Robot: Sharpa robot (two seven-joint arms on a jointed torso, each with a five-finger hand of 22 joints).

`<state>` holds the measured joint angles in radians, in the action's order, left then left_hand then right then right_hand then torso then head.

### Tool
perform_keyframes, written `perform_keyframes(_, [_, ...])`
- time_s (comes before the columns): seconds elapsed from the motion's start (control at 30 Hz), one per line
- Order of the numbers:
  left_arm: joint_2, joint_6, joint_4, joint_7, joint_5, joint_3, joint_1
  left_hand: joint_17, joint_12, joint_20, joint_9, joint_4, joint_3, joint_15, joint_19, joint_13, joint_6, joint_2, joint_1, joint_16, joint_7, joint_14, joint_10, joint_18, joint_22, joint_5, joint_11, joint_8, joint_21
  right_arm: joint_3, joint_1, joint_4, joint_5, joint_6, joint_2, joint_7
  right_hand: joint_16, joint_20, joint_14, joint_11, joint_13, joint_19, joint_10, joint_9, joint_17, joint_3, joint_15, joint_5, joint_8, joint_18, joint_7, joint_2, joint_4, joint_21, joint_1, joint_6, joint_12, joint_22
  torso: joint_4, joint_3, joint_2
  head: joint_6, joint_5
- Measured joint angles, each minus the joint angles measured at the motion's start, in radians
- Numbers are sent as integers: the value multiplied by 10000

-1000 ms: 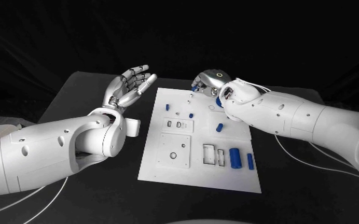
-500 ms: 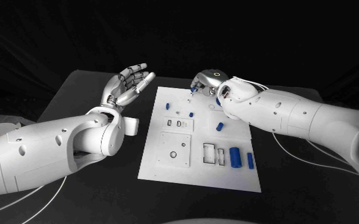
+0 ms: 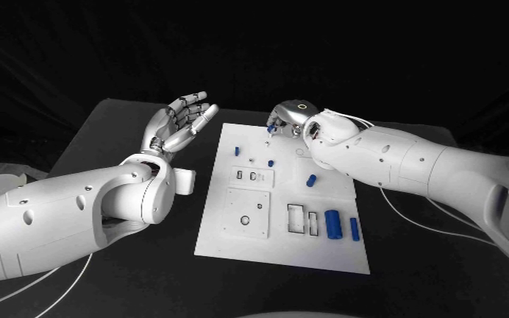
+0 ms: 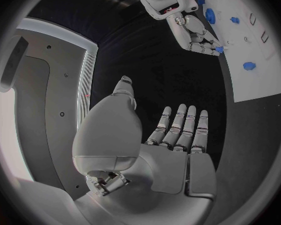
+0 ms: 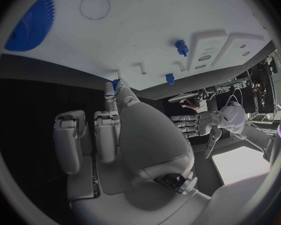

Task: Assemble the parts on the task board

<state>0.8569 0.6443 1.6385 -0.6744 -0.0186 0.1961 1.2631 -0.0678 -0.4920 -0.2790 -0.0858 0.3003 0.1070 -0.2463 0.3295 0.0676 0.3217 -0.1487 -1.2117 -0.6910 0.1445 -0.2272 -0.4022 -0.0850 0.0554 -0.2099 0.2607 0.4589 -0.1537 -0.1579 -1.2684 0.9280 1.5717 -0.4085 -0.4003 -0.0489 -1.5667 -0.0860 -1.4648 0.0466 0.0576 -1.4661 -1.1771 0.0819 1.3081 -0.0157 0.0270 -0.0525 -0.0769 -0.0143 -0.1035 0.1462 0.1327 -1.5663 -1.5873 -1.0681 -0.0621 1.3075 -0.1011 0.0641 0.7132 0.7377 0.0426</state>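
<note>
Your right robot hand (image 3: 292, 118) pinches a small blue part (image 3: 275, 125) at its fingertips above the far edge of the task board (image 3: 285, 248); likely light, rigid and slippery, so grip its sides firmly, while the left robot hand (image 3: 182, 121) hangs spread.

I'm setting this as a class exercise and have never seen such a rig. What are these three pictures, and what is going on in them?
A robot with two white arms and silver hands works at a black table. One picture looks down from its head; the two round ones come from cameras behind each wrist. On the table lies a white task board with small blue parts, such as one near its front right. The left hand is held open beside the board, holding nothing. The right hand is over the board's far edge, pinching a small blue part in its fingertips.
</note>
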Motion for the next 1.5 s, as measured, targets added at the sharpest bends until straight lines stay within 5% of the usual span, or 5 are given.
perform_keyframes(0.33, [5, 10, -14, -2, 0, -4, 2, 0, -39, 0, -1, 0, 0, 0, 0, 0, 0, 0, 0, 0, 0, 0, 0, 0, 0, 0, 0, 0, 0, 13, 28, 83, 94, -103, -33, -97, 0, 0, 0, -10, 9, 0, 47, 2, -1, 0, 0, 1, 40, 0, 16, -1, 0, 0, -1, 16, 25, -1, -57, 35, 1, 27, 28])
perform_keyframes(1.03, [-51, 16, -177, 2, 0, 101, 4, 0, -39, 36, 9, 0, 0, 0, -36, 0, -1, 0, 0, 0, 0, 0, 0, -1, 1, 0, 0, 0, 0, -15, 82, 511, 192, -398, -305, -160, 0, 0, 0, 8, 39, 0, 60, 9, -3, -28, 0, 28, 33, 0, 45, -65, 30, 0, 63, -28, 43, 6, -123, 83, 35, -192, 234])
perform_keyframes(1.5, [-55, 16, -201, 3, 1, 104, 4, 0, -39, 36, 7, 0, 0, 0, -36, 0, -1, 0, 0, 0, 1, 0, 0, -1, 1, 0, 0, 0, 0, -16, -45, 1009, -4, -342, -718, -201, 0, 0, 0, 9, 31, 0, 60, 9, -5, -53, 0, 39, 32, -1, 118, -136, 55, 0, -18, -125, 44, 4, -157, 117, 56, -203, 298])
